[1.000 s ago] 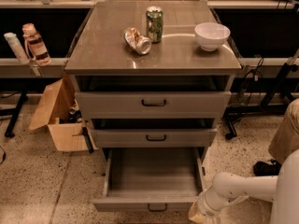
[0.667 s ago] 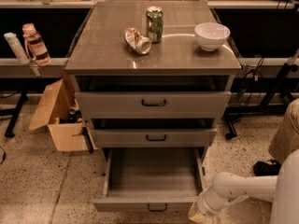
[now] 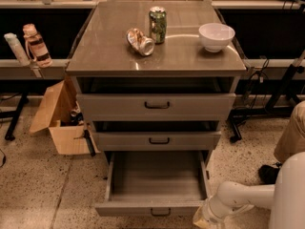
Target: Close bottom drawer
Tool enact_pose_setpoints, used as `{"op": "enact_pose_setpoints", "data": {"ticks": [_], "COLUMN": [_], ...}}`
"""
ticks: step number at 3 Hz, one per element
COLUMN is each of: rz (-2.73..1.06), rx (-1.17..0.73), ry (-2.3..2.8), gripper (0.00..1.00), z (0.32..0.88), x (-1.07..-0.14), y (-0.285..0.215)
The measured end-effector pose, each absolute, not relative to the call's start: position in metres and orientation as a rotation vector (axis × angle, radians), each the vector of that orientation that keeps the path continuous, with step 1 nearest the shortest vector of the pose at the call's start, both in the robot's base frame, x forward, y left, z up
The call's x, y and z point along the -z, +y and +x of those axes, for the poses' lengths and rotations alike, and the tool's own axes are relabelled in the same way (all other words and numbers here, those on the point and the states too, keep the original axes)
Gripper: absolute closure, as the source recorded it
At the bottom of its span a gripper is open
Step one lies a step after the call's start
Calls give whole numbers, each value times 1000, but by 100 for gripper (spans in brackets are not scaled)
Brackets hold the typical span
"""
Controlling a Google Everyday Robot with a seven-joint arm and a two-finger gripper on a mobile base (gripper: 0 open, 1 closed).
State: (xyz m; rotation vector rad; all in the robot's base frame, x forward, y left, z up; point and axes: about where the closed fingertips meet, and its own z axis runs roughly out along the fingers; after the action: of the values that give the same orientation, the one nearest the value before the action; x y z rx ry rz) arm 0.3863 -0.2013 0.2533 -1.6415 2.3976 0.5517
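The bottom drawer (image 3: 155, 207) is pulled far out of the grey cabinet (image 3: 86, 69); its plain grey tray (image 3: 156, 175) shows, and the small dark bar handle (image 3: 160, 213) sits at the centre of its flat front. The middle drawer (image 3: 157, 140) and the top drawer (image 3: 156, 106) above it stand slightly out. My white arm (image 3: 248, 197) reaches in from the lower right. My gripper (image 3: 202, 218) is at the bottom edge of the view, just right of the bottom drawer's front right corner, partly cut off.
On the cabinet top lie a crushed can (image 3: 140, 41), an upright green can (image 3: 157, 25) and a white bowl (image 3: 216, 36). An open cardboard box (image 3: 59, 118) stands on the floor at the left. Two bottles (image 3: 37, 46) sit on the left ledge. Cables and a stand leg (image 3: 281, 87) are at the right.
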Motion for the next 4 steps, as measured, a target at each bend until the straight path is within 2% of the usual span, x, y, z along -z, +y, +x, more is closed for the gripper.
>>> {"op": "enact_pose_setpoints", "data": {"ticks": [4], "rz": [-1543], "rx": [-618], "ry": [2420], "gripper": [100], "z": [430], "x": [-160], "y": [-211]}}
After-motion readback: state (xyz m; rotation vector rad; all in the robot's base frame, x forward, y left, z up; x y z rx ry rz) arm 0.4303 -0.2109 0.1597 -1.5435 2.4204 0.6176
